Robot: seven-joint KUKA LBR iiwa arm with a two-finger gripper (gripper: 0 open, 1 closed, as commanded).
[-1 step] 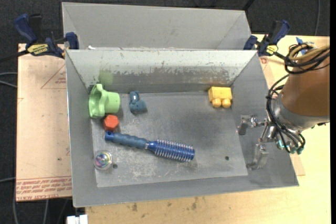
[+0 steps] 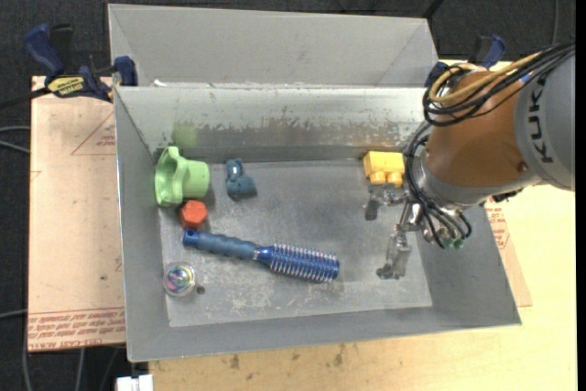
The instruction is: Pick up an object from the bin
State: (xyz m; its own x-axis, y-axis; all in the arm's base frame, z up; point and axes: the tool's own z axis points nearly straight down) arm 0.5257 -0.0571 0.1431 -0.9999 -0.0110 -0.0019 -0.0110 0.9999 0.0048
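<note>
Nearby, a yellow block (image 2: 383, 167) lies just outside the spread jaws.

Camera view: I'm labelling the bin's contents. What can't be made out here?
- Yellow block: right end hidden by the arm's orange cover.
- Shiny ball, front left: too small to identify.
- Small blue thing beside the green cup: shape unclear.
- Bin: floor at right covered by the arm.

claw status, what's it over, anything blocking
Claw open, empty, right side of bin. Yellow block nearest, by back wall. Nothing between them.
</note>
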